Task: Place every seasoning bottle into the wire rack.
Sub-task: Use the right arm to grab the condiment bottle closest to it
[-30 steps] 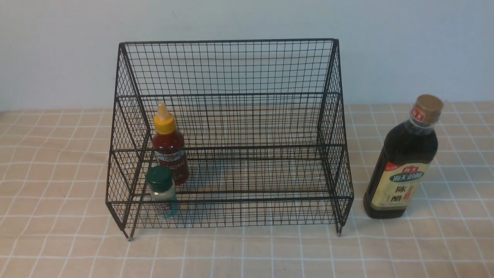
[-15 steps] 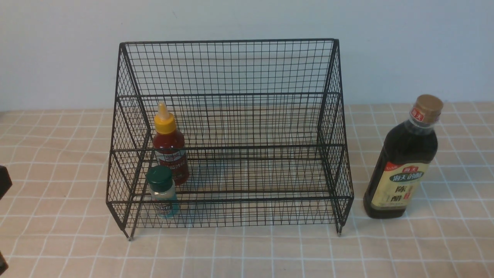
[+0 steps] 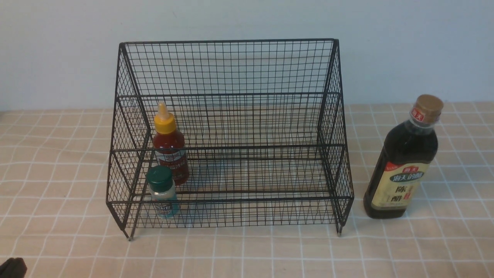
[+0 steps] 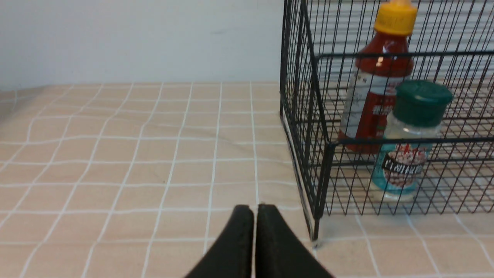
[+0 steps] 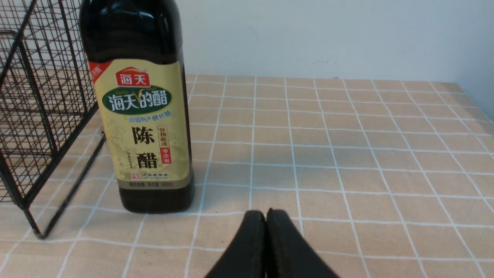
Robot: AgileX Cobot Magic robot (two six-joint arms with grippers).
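The left gripper (image 4: 254, 211) and right gripper (image 5: 266, 217) are both pinched shut, holding nothing. The sauce bottle (image 3: 170, 148) and shaker (image 3: 163, 193) sit in the wire rack (image 3: 231, 65). The vinegar bottle (image 3: 403, 162) stands on the table (image 3: 58, 173) by the rack's right side. It is tall, so a bump could tip it.

Dark part of left arm (image 3: 11, 267) now in sight, well left of wire rack (image 3: 231, 135) and nearer, unseen a second ago, lower than half a second back.
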